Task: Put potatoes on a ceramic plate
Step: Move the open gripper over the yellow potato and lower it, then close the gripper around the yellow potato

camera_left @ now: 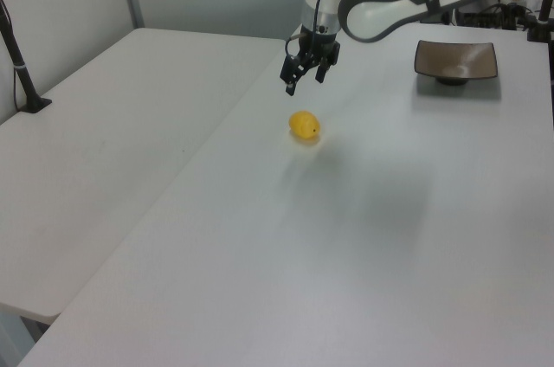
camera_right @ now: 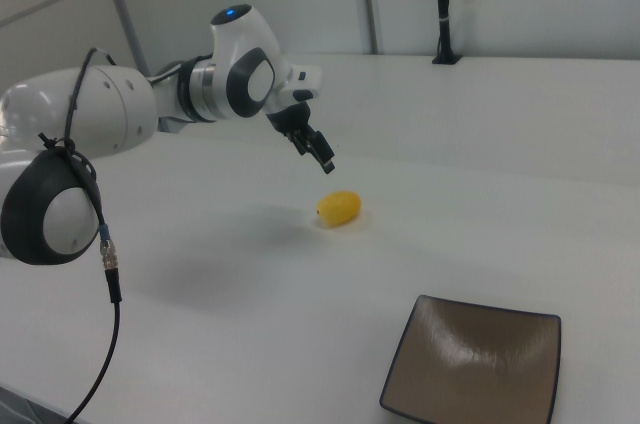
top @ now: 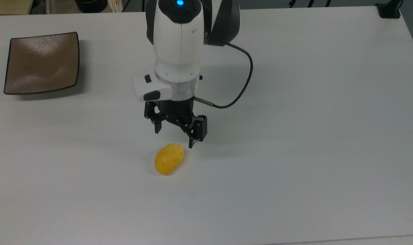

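A small yellow potato [top: 169,159] [camera_left: 304,125] [camera_right: 339,208] lies on the white table, near the middle. My gripper [top: 174,139] [camera_left: 302,84] [camera_right: 318,156] hangs open above the table, just beyond the potato on its far side in the top view, with nothing between its fingers. The square brown ceramic plate [top: 41,63] [camera_left: 455,59] [camera_right: 475,364] sits at the top view's far left, well away from both, with nothing on it.
A black cable [top: 247,81] loops off the wrist toward the top view's right. A black clamp [top: 388,10] grips the table's far right corner. In the left view a second white table [camera_left: 104,125] with a black post [camera_left: 22,64] adjoins on the left.
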